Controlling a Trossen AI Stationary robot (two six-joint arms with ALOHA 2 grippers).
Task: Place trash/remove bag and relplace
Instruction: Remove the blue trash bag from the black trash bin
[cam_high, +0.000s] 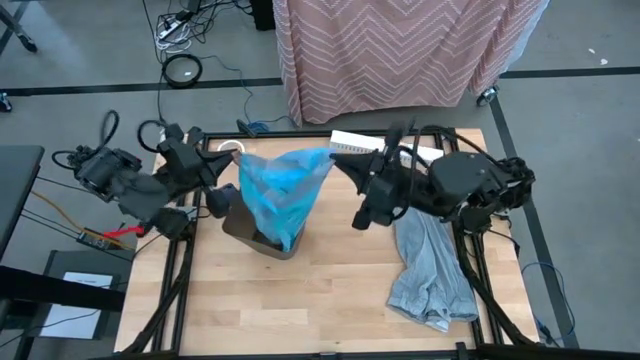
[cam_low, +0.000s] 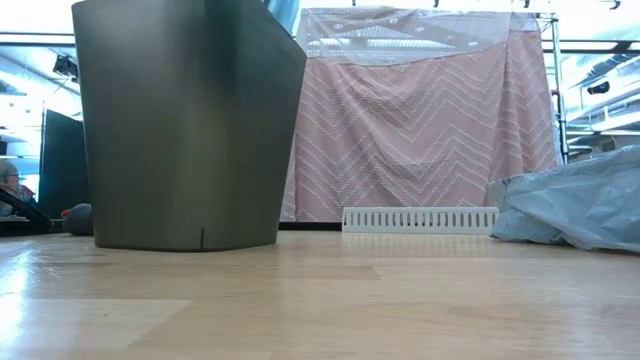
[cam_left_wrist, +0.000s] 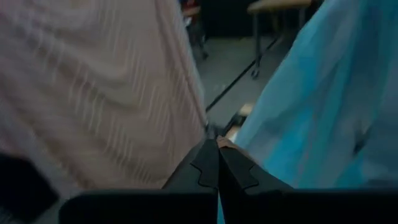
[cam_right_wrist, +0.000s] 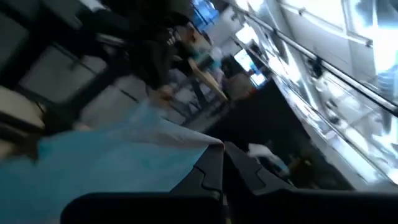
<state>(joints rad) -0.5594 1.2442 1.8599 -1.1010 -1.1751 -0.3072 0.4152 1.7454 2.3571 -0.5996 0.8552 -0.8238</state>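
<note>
- While both arms work above the bin, the left end effector is clamped tight on the left edge of the blue bag, fingers fully together on the film.
- Right end effector is likewise pinched closed on the bag's opposite top corner, as its wrist view confirms.
- Held from two sides, the bag is stretched taut and tapers into the dark bin, evidently to draw it out cleanly.
- Trash presumably sits inside the bag; none is discernible.
- Bin stands upright on the wooden surface.
- A crumpled grey bag lies well apart on the right, probably the replacement liner.
- A white slatted strip rests at the far edge.
</note>
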